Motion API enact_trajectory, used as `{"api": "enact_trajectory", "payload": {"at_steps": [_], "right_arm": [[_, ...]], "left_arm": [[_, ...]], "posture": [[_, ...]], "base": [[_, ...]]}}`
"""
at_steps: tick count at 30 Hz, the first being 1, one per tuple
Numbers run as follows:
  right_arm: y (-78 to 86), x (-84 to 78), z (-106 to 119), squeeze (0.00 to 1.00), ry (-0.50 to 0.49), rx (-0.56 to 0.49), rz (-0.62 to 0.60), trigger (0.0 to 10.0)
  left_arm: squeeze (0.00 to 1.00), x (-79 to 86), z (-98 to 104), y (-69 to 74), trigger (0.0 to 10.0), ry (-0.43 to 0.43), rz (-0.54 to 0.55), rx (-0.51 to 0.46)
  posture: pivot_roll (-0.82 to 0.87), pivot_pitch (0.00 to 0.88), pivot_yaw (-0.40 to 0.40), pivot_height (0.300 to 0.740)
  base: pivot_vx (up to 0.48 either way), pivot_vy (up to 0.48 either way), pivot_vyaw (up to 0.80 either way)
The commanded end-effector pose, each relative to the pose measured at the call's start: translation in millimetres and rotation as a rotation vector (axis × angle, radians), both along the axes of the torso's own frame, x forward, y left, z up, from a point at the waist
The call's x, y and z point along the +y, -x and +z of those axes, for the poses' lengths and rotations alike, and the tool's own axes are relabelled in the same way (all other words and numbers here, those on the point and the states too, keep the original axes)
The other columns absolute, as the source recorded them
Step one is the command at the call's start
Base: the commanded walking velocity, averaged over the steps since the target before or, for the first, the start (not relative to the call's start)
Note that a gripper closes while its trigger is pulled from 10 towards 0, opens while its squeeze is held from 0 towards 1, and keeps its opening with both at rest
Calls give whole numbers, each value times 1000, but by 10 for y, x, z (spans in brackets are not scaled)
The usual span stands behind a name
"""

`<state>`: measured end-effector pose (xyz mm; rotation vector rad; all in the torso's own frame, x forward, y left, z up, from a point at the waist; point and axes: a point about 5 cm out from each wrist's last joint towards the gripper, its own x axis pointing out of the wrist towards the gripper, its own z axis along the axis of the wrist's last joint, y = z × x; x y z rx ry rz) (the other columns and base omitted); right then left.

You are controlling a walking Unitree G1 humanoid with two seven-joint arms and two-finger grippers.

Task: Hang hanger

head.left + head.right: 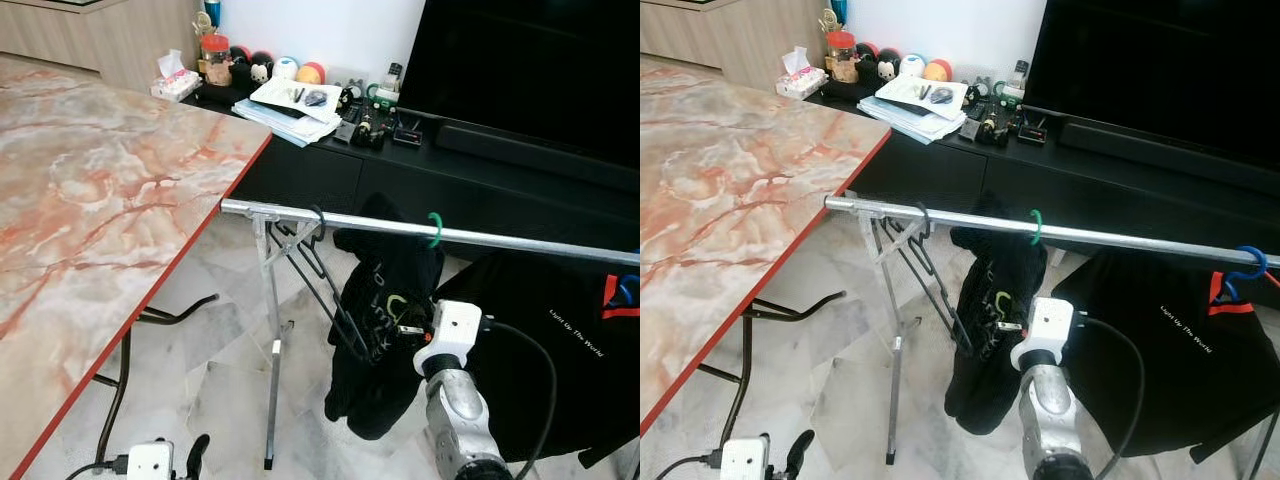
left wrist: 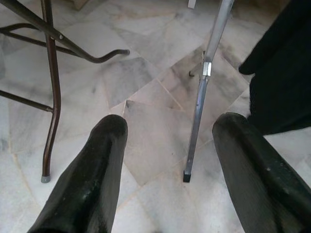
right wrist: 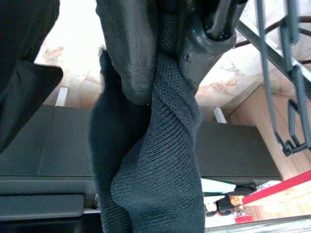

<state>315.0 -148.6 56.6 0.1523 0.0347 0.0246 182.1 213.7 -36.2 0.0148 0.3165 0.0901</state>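
Two garments hang from one rail (image 1: 520, 240); right tool (image 3: 160, 73) clamps the black knit garment (image 1: 385, 300), left tool (image 2: 170, 160) gapes apart.

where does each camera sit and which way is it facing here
Left eye view: on the head, looking forward and down at the silver metal rail with a green plastic hanger hook; right gripper shows.
Right eye view: beside it, same scene.
Left wrist view: along the open left gripper, down at the pale marble floor.
Right wrist view: along the right gripper, shut on the black knitted garment, shared with the eye views.
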Motion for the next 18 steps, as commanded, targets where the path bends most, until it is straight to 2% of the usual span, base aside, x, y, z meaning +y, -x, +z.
{"api": "enact_trajectory", "payload": {"at_steps": [1,8,11,12,13,14,16,18], "right_arm": [[16,-70,107,0,8,-71,-25,0],[286,-137,-215,0,42,86,-21,0],[357,-169,-238,0,38,101,-31,0],[367,-175,-237,0,39,105,-32,549],[367,-175,-237,0,39,105,-32,549],[383,-187,-259,0,47,119,-32,10000],[390,-200,-283,0,46,131,-35,10000],[431,-269,-416,0,29,202,-57,10000]], "left_arm": [[0,-37,-32,48,10000,10,0,24],[0,-109,-55,108,10000,30,4,52],[0,-121,-74,136,10000,34,-2,74],[0,-114,-86,145,10000,35,-1,84],[0,-114,-86,145,10000,35,-1,84],[0,-95,-108,160,10000,34,4,101],[0,-79,-123,169,10000,35,9,111],[0,-47,-160,191,10000,36,21,140]], "posture": [[116,56,-109,740],[115,44,-115,740],[113,37,-115,740],[113,37,-115,740],[113,37,-115,740],[109,33,-114,740],[107,31,-115,740],[108,26,-116,740]], "base": [[0,0,0],[0,0,0],[0,0,0],[0,0,0],[0,0,0],[0,0,0],[0,0,0],[0,0,0]]}}
